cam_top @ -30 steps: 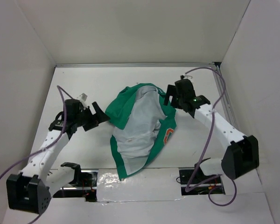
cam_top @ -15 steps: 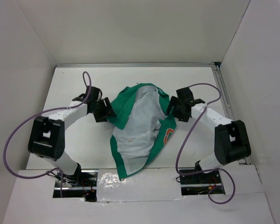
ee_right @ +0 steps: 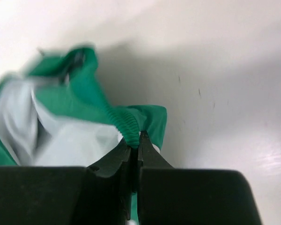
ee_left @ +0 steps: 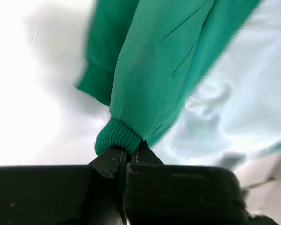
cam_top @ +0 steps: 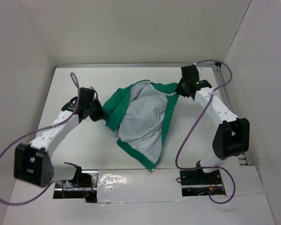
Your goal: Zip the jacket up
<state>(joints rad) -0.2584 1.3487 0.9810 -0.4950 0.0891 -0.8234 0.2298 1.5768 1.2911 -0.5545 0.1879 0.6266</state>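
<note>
Your left gripper (ee_left: pixel 129 152) is pinched shut on a cuff (ee_left: pixel 113 138), your right gripper (ee_right: pixel 136 140) on a ribbed edge (ee_right: pixel 126 123) — pull apart gently, so the jacket (cam_top: pixel 145 117) between them, grey side up, lies flat on the table (cam_top: pixel 122 77).

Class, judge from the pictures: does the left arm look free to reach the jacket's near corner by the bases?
Probably not yet: the left gripper is shut on a ribbed edge of the jacket and would have to let go first.
</note>
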